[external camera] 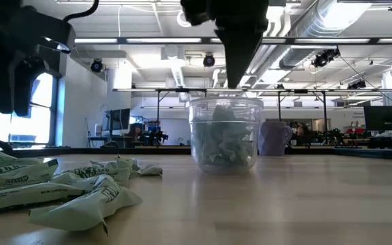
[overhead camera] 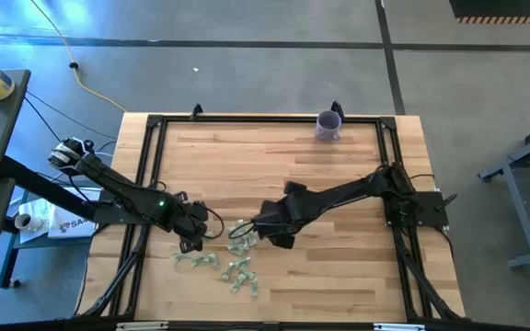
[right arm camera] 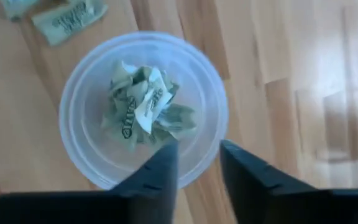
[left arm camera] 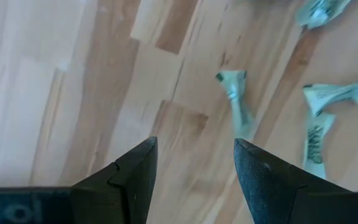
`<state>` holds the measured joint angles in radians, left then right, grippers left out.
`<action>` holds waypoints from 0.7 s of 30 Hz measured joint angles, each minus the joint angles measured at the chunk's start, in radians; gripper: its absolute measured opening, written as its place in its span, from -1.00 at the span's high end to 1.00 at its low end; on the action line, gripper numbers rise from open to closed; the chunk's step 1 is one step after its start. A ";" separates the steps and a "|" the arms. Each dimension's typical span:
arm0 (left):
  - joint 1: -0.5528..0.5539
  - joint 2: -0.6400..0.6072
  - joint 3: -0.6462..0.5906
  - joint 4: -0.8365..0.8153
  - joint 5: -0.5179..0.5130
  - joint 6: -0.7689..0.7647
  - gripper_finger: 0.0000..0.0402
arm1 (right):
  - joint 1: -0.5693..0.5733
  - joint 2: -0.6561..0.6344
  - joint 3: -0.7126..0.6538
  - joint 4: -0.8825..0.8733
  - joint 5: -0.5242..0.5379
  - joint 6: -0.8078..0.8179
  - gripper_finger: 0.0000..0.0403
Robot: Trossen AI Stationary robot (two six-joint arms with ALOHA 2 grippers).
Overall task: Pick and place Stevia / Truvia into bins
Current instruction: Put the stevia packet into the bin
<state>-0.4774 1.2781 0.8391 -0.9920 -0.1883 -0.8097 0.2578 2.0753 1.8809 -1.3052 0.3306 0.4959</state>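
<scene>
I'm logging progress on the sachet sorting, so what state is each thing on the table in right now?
Clear cup: upright, holding a crumpled heap of sachets.
Loose sachets: scattered flat on the table, outside the cup.
Purple cup: upright at the table's far edge, untouched.
Right claw: above the clear cup's rim, fingers apart, nothing between them.
Left claw: open, empty, above bare wood beside the loose sachets.
</scene>
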 joint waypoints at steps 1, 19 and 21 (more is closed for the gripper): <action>0.000 0.000 0.000 -0.008 0.000 0.000 -0.22 | 0.005 -0.008 0.001 -0.001 0.012 -0.004 0.31; 0.130 0.103 -0.106 0.353 0.179 0.043 -0.22 | 0.173 -0.077 0.001 -0.263 0.222 0.230 -0.63; 0.130 0.151 -0.106 0.351 0.184 0.045 -0.22 | 0.181 -0.077 0.001 -0.265 0.222 0.245 -0.62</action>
<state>-0.3470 1.4287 0.7329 -0.6407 -0.0048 -0.7642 0.4385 1.9987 1.8820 -1.5703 0.5529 0.7410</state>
